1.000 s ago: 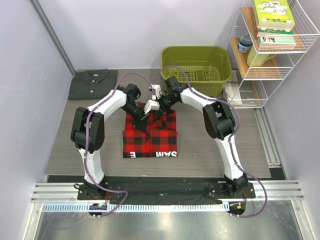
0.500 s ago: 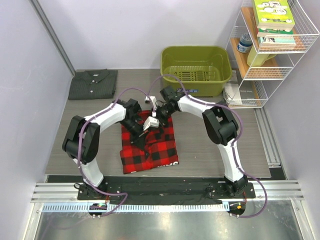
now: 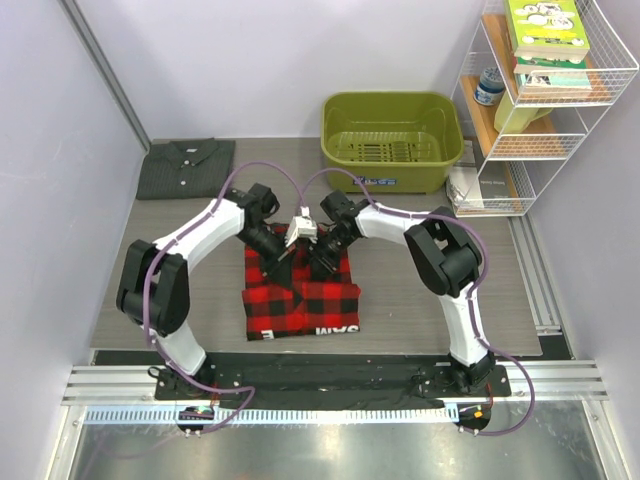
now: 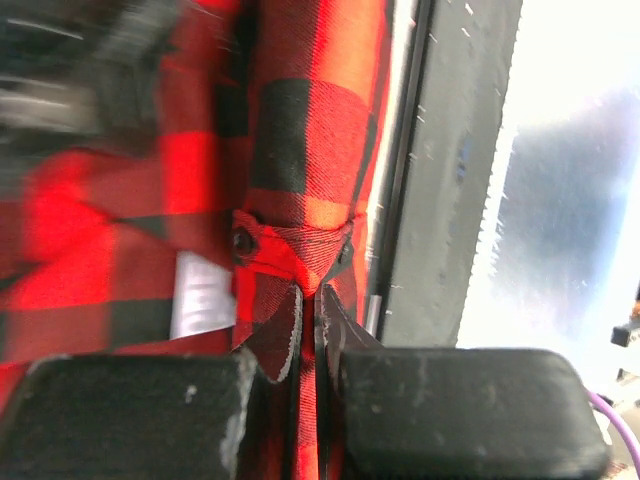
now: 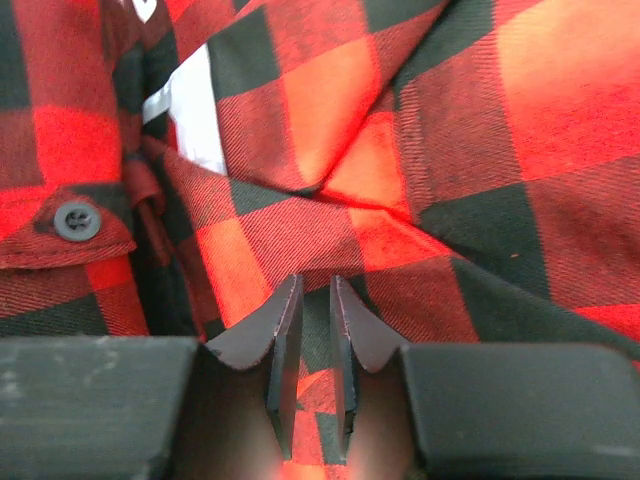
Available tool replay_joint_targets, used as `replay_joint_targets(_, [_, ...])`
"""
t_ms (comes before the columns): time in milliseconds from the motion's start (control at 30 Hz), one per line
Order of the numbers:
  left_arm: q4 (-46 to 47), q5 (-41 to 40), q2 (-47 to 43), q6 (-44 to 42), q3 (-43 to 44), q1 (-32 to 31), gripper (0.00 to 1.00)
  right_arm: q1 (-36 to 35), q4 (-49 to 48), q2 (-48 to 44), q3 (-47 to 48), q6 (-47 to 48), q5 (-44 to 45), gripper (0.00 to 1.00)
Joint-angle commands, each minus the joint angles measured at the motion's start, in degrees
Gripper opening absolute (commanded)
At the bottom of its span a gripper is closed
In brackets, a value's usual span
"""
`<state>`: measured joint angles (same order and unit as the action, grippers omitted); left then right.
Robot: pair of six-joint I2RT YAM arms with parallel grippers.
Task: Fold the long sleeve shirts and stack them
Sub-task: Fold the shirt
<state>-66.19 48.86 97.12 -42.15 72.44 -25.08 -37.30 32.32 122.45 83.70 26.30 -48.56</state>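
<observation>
The grey wooden table (image 3: 420,300) has a big green plastic tub (image 3: 390,172) at the back; a white wire shelf (image 3: 530,195) stands just to the right of the tub; the red-and-black plaid flannel shirt (image 3: 300,300) lies in front of the tub, and the dark grey folded shirt with buttons (image 3: 185,168) lies well to the left of the tub, in the far corner. A second ago the plaid shirt sat closer to the tub; then it went crooked; now it is straight again and has slid away from the tub, toward the black strip (image 3: 330,370) at the front. The left arm's elbow has swung out to the left too. I think the arms are pulling the collar end over to make a fold, so the folding is not done and the stacking has not begun. The left gripper (image 4: 308,310) is squeezed tight on a pinch of plaid cloth beside the white neck label (image 4: 200,295); the right gripper (image 5: 315,300) has its jaws narrow with a bit of plaid between them, a touch tighter than before. The shirt's front edge is now near the black strip, so there is little room left that way; there is bare table on both sides of it, more toward the wire shelf. The two grippers are very close together and could bump.
</observation>
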Motion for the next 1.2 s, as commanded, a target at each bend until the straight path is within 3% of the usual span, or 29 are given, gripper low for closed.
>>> replay_joint_targets(0, [-2.3,0.2,3.2,-0.6,8.0,2.6,0.0,-0.4,3.1,-3.4,-0.4,5.7,0.0,0.23])
replay_joint_targets(167, [-3.8,-1.4,6.2,-3.0,12.4,3.3,0.0,0.1,6.4,-3.4,2.9,7.4,0.6,0.23])
replay_joint_targets(500, [-6.0,-1.2,9.1,-5.7,16.2,3.5,0.0,4.1,11.5,0.4,21.5,9.5,2.7,0.26])
replay_joint_targets(733, [-8.9,-0.8,10.8,-7.3,19.8,3.9,0.0,4.7,6.7,7.9,27.7,2.9,2.7,0.26])
replay_joint_targets(1167, [-7.5,-1.3,9.8,-7.8,16.5,4.3,0.0,7.1,-2.5,15.1,33.5,-8.5,0.7,0.27])
